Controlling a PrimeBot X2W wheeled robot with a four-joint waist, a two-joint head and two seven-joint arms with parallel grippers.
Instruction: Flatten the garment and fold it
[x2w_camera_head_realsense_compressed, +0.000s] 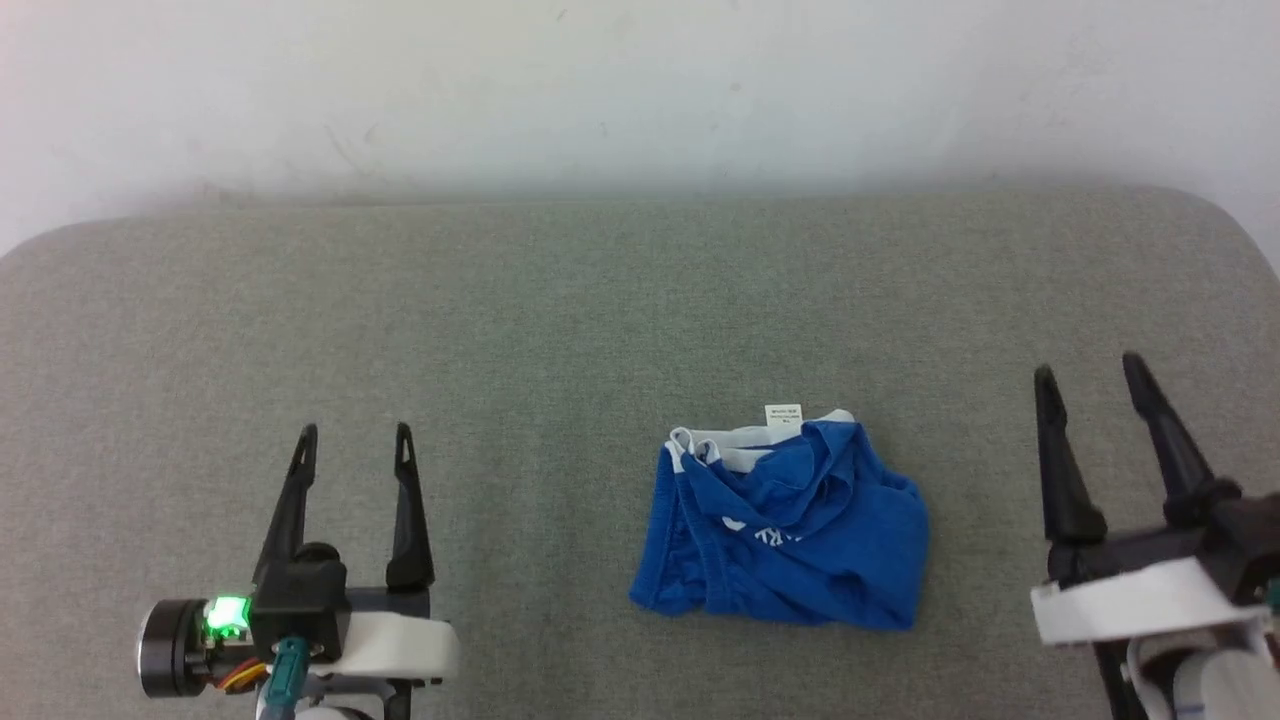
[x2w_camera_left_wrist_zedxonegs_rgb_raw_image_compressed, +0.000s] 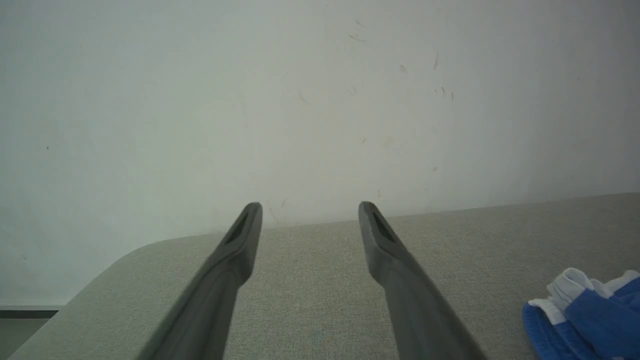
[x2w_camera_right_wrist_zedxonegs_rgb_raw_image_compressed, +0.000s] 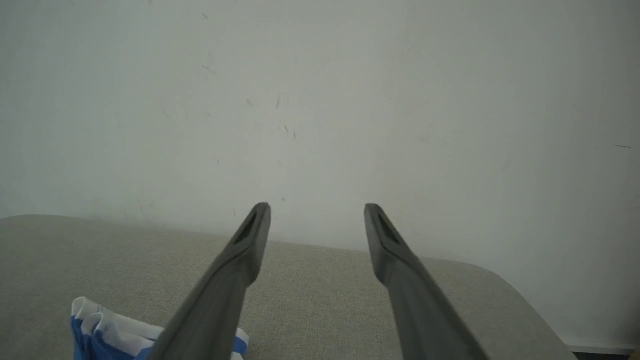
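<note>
The garment (x2w_camera_head_realsense_compressed: 785, 530), bright blue shorts with white trim and a small white tag at its far edge, lies crumpled in a heap on the grey table (x2w_camera_head_realsense_compressed: 560, 330), right of centre. My left gripper (x2w_camera_head_realsense_compressed: 355, 440) stands open at the lower left, well clear of the heap, with nothing between its fingers. My right gripper (x2w_camera_head_realsense_compressed: 1090, 368) is open at the lower right, a short way right of the cloth. In the left wrist view the garment (x2w_camera_left_wrist_zedxonegs_rgb_raw_image_compressed: 590, 325) peeks in at the lower right, beside the open left gripper (x2w_camera_left_wrist_zedxonegs_rgb_raw_image_compressed: 310, 206). The right wrist view has the garment (x2w_camera_right_wrist_zedxonegs_rgb_raw_image_compressed: 110, 332) at lower left of the open right gripper (x2w_camera_right_wrist_zedxonegs_rgb_raw_image_compressed: 317, 206).
A pale scuffed wall (x2w_camera_head_realsense_compressed: 640, 90) rises directly behind the table's far edge. The table has rounded far corners (x2w_camera_head_realsense_compressed: 1225, 215). Bare grey fabric surface spreads around the heap on every side.
</note>
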